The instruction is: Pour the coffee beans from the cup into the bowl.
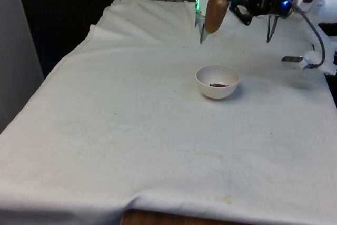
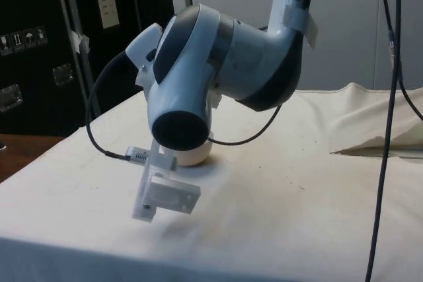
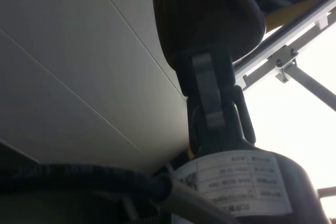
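While I watch the front view, the gripper (image 1: pixel 227 1) hangs above the table's far end, turned sideways, its fingers (image 3: pixel 210 93) pinching a brown cup (image 1: pixel 216 12). The cup is smooth, rounded, tipped over. Nearer the camera and below it, a white bowl (image 1: pixel 218 81) sits on the white cloth (image 1: pixel 121 130), a few dark coffee beans (image 1: pixel 218 84) inside. In the side view the arm's joint covers most of the bowl (image 2: pixel 196 156).
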Robot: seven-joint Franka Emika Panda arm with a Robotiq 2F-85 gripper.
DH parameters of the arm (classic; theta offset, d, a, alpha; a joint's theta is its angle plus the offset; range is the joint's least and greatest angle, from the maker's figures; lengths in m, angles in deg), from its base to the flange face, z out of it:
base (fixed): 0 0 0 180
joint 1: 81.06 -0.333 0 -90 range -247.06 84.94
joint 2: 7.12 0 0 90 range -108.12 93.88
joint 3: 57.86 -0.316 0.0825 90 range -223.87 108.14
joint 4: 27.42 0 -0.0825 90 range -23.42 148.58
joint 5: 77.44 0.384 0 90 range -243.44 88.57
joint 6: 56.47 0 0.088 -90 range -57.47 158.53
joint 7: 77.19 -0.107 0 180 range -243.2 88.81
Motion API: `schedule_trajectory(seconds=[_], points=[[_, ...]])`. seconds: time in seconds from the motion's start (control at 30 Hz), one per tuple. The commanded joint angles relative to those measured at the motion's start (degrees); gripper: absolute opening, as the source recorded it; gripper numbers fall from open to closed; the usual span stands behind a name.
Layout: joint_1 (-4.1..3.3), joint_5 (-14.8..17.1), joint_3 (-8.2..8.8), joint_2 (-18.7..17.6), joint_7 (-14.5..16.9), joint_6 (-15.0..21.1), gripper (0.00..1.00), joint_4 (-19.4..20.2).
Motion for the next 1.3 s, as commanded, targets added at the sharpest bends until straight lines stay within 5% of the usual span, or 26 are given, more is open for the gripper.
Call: schedule_trajectory(seconds=[0.0, 0.07, 0.1, 0.13, 0.37, 0.4, 0.43, 0.6, 0.67, 0.7, 0.73, 0.97, 1.0, 1.03, 1.27], points=[[0.46, 0.1, -0.17, 0.6, 0.3, 0.8, 0.00, 0.1], [0.92, 0.2, -0.23, 1.1, 0.3, 1.3, 0.00, 0.1], [0.29, 0.0, 0.00, 0.4, 0.0, 0.1, 0.00, -0.1], [1.09, 0.2, -0.29, 1.3, 0.3, 1.5, 0.00, 0.1], [2.18, 0.8, 0.00, 3.2, 0.6, 3.7, 0.00, 0.1], [1.66, 0.6, 0.29, 2.6, 0.1, 2.6, 0.00, -0.1], [2.29, 0.9, 0.06, 3.4, 0.6, 4.0, 0.00, 0.1], [3.15, 1.2, 0.40, 4.8, 0.7, 5.7, 0.00, 0.1], [3.32, 1.3, 0.52, 5.2, 0.8, 6.2, 0.00, 0.1], [2.81, 1.1, 0.92, 4.8, 0.2, 5.2, 0.00, -0.1], [3.50, 1.4, 0.63, 5.5, 0.9, 6.6, 0.00, 0.1], [4.18, 2.1, 1.55, 7.6, 1.2, 8.9, 0.00, 0.1], [3.61, 1.8, 1.78, 6.9, 0.7, 7.6, 0.00, -0.1], [4.24, 2.2, 1.66, 7.8, 1.2, 9.2, 0.00, 0.1], [4.76, 3.5, 2.69, 9.5, 1.0, 11.3, 0.00, 0.3]])
